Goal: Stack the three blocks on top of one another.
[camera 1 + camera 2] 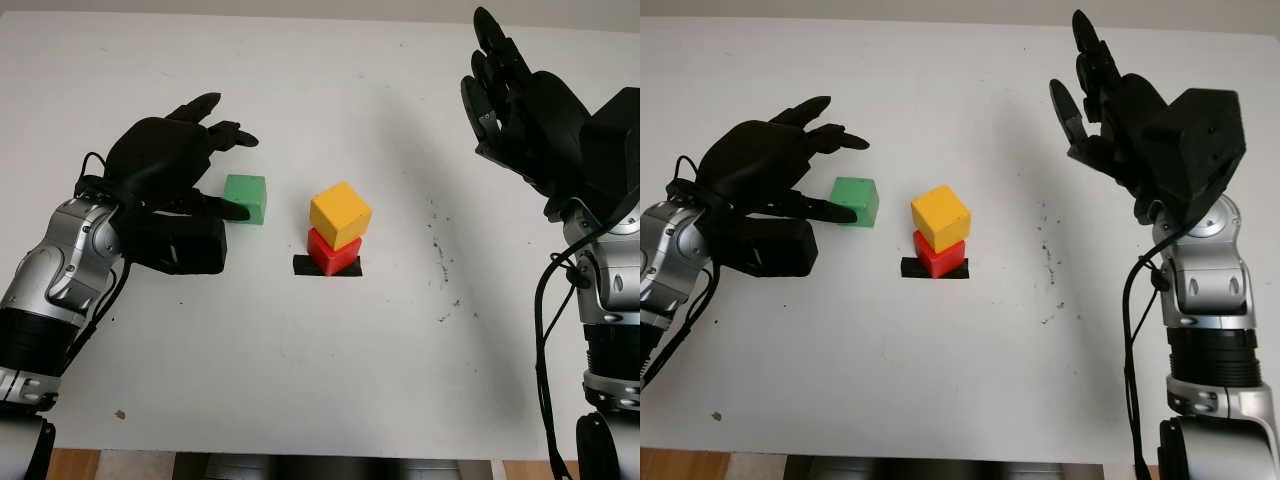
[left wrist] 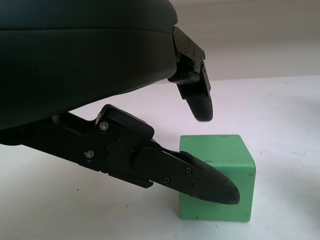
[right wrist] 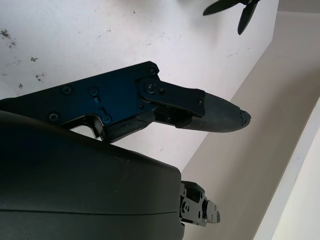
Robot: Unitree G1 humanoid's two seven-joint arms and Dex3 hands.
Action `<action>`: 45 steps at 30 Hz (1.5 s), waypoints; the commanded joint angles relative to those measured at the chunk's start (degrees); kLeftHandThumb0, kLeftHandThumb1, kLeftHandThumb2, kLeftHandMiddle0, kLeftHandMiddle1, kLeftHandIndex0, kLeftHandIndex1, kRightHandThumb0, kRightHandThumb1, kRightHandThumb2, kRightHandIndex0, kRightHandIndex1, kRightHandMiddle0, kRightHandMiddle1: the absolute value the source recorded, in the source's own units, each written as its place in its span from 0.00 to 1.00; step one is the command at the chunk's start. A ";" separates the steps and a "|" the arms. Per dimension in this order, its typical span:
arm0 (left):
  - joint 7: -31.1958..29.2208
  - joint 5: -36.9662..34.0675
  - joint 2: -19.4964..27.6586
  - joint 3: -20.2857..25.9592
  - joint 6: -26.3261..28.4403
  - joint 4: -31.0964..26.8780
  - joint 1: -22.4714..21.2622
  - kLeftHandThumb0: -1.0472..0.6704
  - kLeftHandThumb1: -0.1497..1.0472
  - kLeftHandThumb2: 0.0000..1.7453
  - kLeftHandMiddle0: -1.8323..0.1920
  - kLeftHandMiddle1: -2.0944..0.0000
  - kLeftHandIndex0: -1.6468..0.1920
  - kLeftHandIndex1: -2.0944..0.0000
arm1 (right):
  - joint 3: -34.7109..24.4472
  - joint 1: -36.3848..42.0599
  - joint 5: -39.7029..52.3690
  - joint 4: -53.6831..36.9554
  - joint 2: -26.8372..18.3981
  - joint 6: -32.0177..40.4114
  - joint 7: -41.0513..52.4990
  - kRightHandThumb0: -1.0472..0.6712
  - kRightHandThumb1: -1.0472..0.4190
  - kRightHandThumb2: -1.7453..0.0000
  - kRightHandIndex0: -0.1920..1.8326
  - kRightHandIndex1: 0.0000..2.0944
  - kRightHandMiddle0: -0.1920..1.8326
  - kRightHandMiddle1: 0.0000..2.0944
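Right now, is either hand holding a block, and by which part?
No block is held. The left hand is open around the green block, not closed on it. The right hand is open above the table.

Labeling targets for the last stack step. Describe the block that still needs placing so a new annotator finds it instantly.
On the white table, find the small stack at the centre: yellow block on red block. Beside it, toward the left hand, sits the green block, alone on the table, the open hand's fingers just around it.
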 commanded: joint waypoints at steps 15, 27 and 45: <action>-5.18 -2.03 1.00 -0.60 -0.13 -0.26 0.39 0.14 0.95 0.03 0.83 0.97 0.84 0.47 | -0.34 0.08 -1.24 -2.07 -0.22 -0.83 -1.52 0.21 0.00 0.64 0.02 0.03 0.04 0.01; -4.39 -1.09 0.81 -1.19 -0.22 0.14 0.45 0.20 0.99 0.04 0.79 0.97 0.81 0.44 | -0.63 0.52 -1.14 -3.48 -0.81 0.30 -1.06 0.21 0.00 0.65 0.02 0.03 0.04 0.01; 3.33 -2.93 -0.22 -0.74 -2.61 2.98 0.84 0.34 1.00 0.08 0.69 0.90 0.81 0.23 | -0.04 0.32 -1.94 -3.47 -0.50 0.21 -1.17 0.22 0.00 0.67 0.02 0.03 0.05 0.01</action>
